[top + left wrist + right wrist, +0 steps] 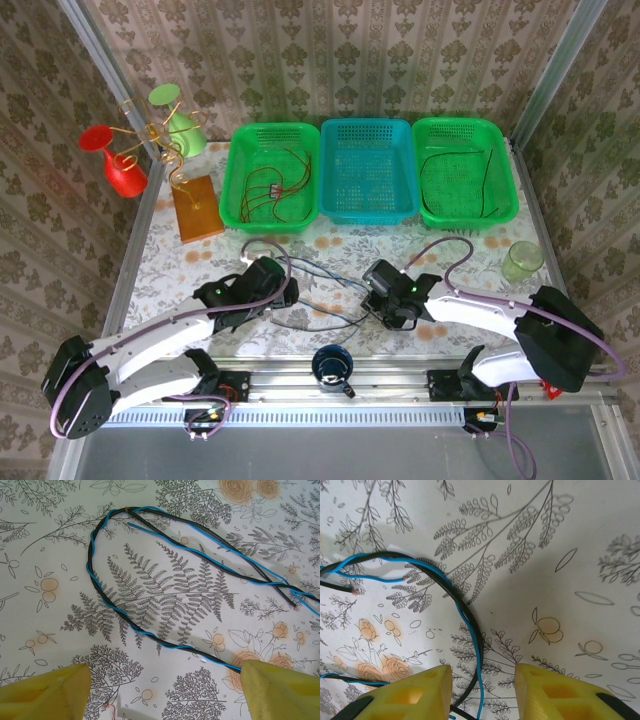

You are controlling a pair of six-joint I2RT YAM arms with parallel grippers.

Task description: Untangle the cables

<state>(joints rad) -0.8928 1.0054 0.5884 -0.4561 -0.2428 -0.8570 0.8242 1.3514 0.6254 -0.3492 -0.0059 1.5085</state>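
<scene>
the twisted pair of cables [322, 312], one blue and one black, lies on the flowered table [200, 265] in the space between my two grippers, with its long run going side to side from one arm toward the other.

my right gripper [482, 672] is the nearer one. its yellow fingers [415, 695] stand apart with the cables [476, 640] running straight down into the gap. the strand hugs the finger on the left of that view and leaves bare table on the other side. so nothing is pinched yet, as far as i can see. beyond the fingertips the pair climbs, then bends over to the left, where two loose ends lie.

my left gripper [162, 672] is spread wide and holds nothing. from its wrist view the cables [90, 560] form a long open loop ahead of it, wound round each other down the left side. the lower arm of the loop slants down to just beside the finger [280, 690] on the right.

i judge that the next move hangs on that strand already sitting between the right fingers and lined up with them. that side could pinch it, and the left would then have to come forward onto the loop to pull the other way.
</scene>
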